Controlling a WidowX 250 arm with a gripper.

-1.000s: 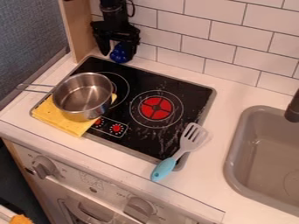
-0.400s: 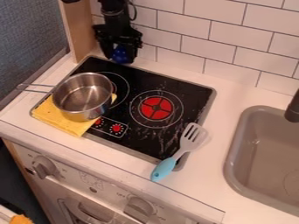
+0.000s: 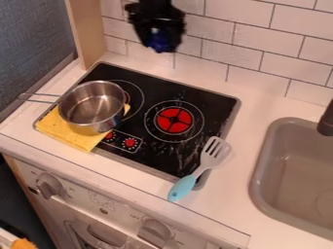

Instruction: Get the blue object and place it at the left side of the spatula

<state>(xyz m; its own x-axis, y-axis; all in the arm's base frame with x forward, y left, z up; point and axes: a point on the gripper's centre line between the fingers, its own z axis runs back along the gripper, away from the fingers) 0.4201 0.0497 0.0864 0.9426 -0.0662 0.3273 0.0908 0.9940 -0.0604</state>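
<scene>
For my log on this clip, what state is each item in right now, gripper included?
Gripper: closed on the blue object, raised in front of the tiled wall.
Blue object: held, lifted clear of the counter.
Pot: upright, no lid, partly on the yellow cloth.
Yellow cloth: spread out, partly under the pot.
Spatula: lying across the stove's edge, not held.

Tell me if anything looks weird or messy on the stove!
Yes! The pot sits on a yellow cloth, a funny place for cloth. Also, the stove's black top has whitish streaks near the spatula, so it looks scuffed or dirty.
</scene>
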